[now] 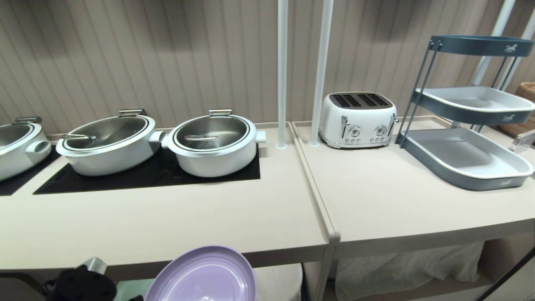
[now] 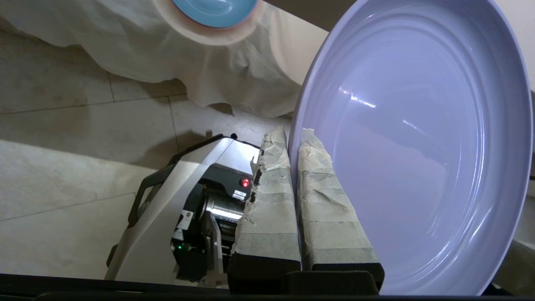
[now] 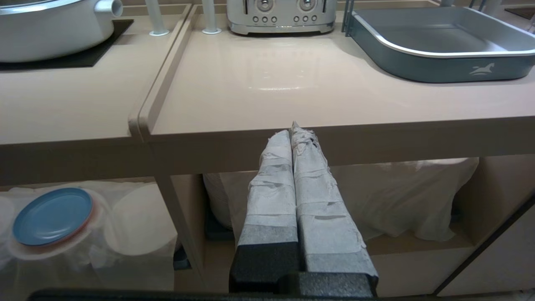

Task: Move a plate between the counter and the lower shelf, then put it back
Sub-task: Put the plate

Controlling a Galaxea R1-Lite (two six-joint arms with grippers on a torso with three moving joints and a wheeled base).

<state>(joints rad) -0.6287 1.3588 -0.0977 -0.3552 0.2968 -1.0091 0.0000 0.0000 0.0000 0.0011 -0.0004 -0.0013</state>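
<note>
Your left gripper (image 2: 294,138) is clamped on the plate's (image 2: 418,146) rim, holding it tilted just below the counter's (image 1: 167,234) front edge; lift it upward.

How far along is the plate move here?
Mid-carry. The left hand is shut on the rim of the plate, holding it tilted, below the front edge of the counter. It rests on neither the counter nor the shelf, so setting it down is still left. The right hand is shut and empty.
</note>
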